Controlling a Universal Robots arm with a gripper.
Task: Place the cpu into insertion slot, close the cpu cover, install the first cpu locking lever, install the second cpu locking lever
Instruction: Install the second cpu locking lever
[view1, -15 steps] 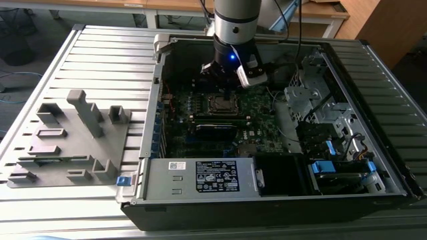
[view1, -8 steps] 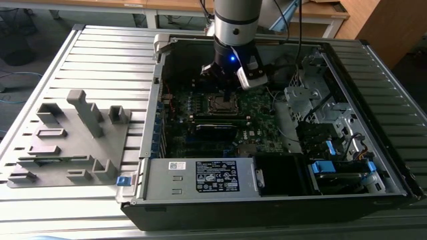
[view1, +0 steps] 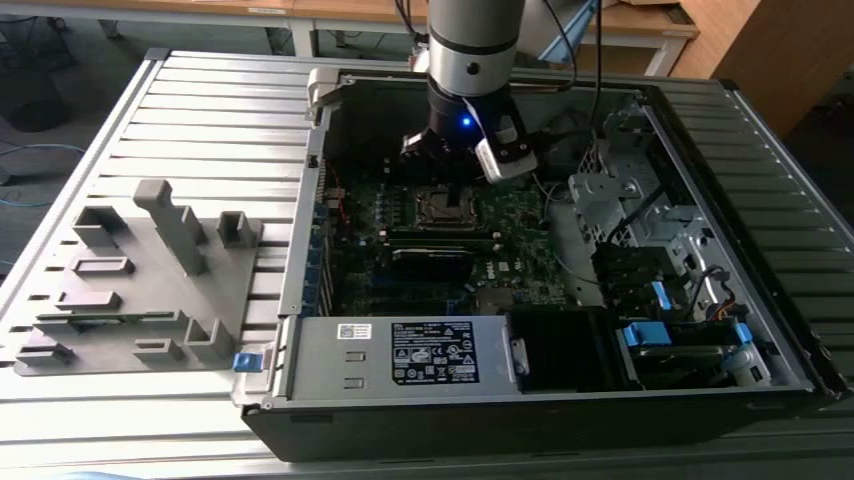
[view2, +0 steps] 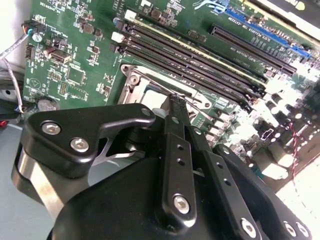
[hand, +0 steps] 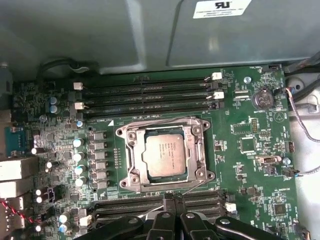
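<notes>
Overhead, pincer (view1: 449, 160) inside open computer case (view1: 561, 390) on slatted metal table (view1: 200, 110).

Cpu (hand: 165, 151) had a dull brushed-metal top; cpu cover (hand: 131, 136) was shiny bare metal. Gripper (view2: 176, 102) was matt black with glossy screw heads. Motherboard (hand: 245, 150) looked glossy green. Table (view1: 200, 110) was ribbed grey metal.

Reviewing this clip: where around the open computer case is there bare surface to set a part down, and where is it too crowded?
Free: the slatted table beyond the grey fixture, at the exterior view's left of the computer case. Crowded: the motherboard around the cpu, hemmed by memory slots, with the gripper at the socket.
</notes>
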